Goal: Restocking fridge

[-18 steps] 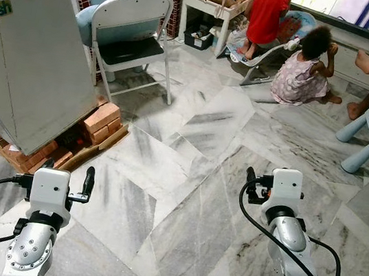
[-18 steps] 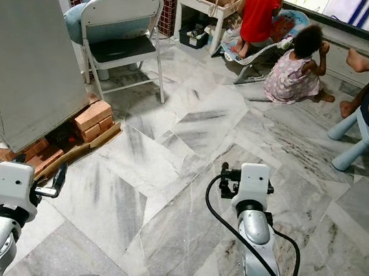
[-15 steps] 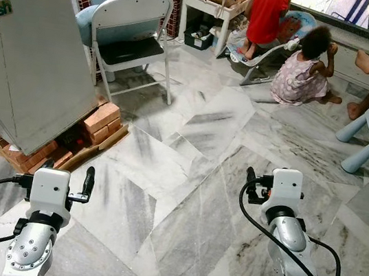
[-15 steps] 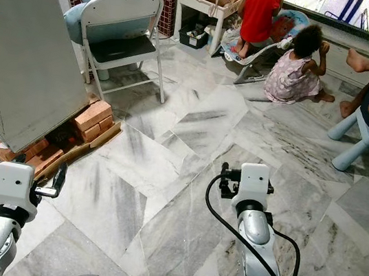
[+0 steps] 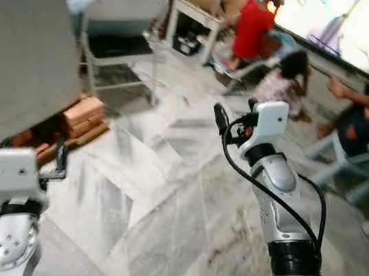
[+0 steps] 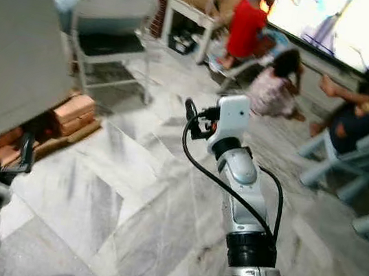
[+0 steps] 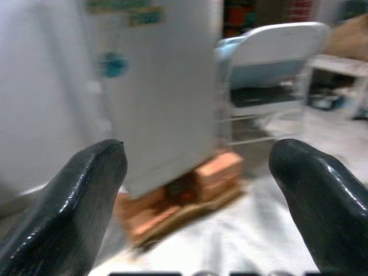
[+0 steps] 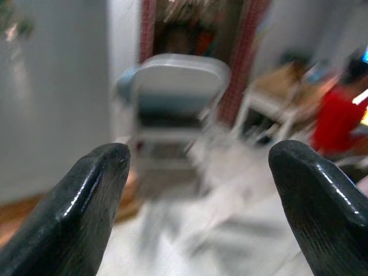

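The grey fridge (image 5: 19, 37) stands at the left with its door shut, raised on a stack of red bricks (image 5: 80, 112). My left gripper (image 7: 198, 155) is held low near the fridge's front corner, pointing at it, open and empty. My right gripper (image 8: 198, 155) is raised in the middle of the room, pointing toward the folding chair (image 8: 172, 92); it is open with nothing between its fingers. No food or drink items are in sight.
A grey folding chair (image 5: 115, 23) stands right of the fridge. Behind it are a white side table (image 5: 196, 15), two children (image 5: 278, 72) on the floor, a bright screen (image 5: 340, 29), and a seated person (image 5: 365, 116) on a blue plastic chair. Marble floor (image 5: 162, 197) lies ahead.
The whole picture has shifted and blurred, so the camera has moved. My right arm has risen and reached forward, higher in view. The left arm stays low by the fridge.
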